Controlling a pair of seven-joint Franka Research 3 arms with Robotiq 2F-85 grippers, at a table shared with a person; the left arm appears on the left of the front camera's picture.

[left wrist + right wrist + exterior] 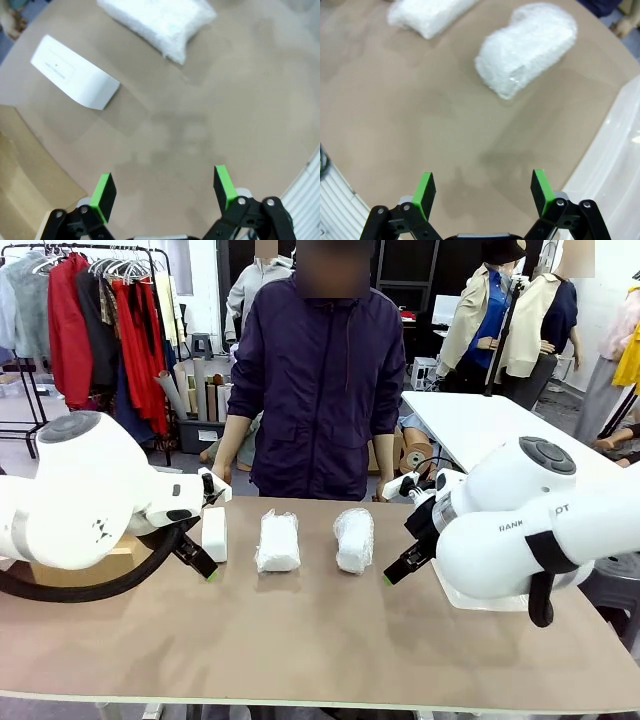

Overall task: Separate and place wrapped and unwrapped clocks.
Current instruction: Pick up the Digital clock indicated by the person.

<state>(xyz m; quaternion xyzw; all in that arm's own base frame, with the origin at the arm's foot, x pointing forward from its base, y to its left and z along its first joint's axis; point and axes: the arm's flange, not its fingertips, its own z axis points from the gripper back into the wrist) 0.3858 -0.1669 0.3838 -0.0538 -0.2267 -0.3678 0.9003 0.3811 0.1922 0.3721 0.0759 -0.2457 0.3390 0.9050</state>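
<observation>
**Front and wrist views.** 3 white items lie in 1 row across the brown table (300, 640). Positions are given relative to the middle wrapped clock (278, 541), a crinkly translucent bundle.

- **Left of it:** near but apart lies the unwrapped clock (214, 533), a smooth rounded-rectangular block.
- **Right of it:** also apart lies the other wrapped clock (354, 539).
- **All 3 items:** each rests flat on the table, and none is held.
- **Left gripper (162, 189):** it stands left of the middle wrapped clock, past the unwrapped clock and on the robot's side of it. Its jaws are spread wide, with bare tabletop between the green pads (104, 192).
- **Right gripper (482, 189):** it stands right of the middle wrapped clock, past the other wrapped clock and nearer the robot. Its jaws are likewise wide and hold nothing.
- **Person (325, 390):** stands behind the middle wrapped clock, at the table's far edge.
</observation>
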